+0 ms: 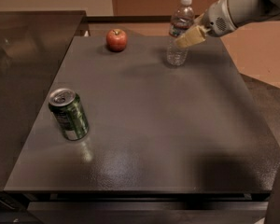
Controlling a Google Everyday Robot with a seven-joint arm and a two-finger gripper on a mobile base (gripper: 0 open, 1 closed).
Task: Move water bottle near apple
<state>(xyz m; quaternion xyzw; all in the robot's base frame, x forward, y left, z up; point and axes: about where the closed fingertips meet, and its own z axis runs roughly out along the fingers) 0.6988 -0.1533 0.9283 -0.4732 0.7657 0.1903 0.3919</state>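
Observation:
The water bottle (179,31), clear with a white cap and a dark label band, stands upright at the back of the dark table (149,125), right of centre. My gripper (186,37) reaches in from the upper right and is shut on the bottle's middle, one tan finger (191,36) across its front. The apple (116,39), small and red, sits at the back of the table, left of the bottle with a gap of bare table between them.
A green can (69,114) stands upright near the table's left edge. A dark glossy counter (23,55) adjoins on the left. The floor drops away right of the table's edge.

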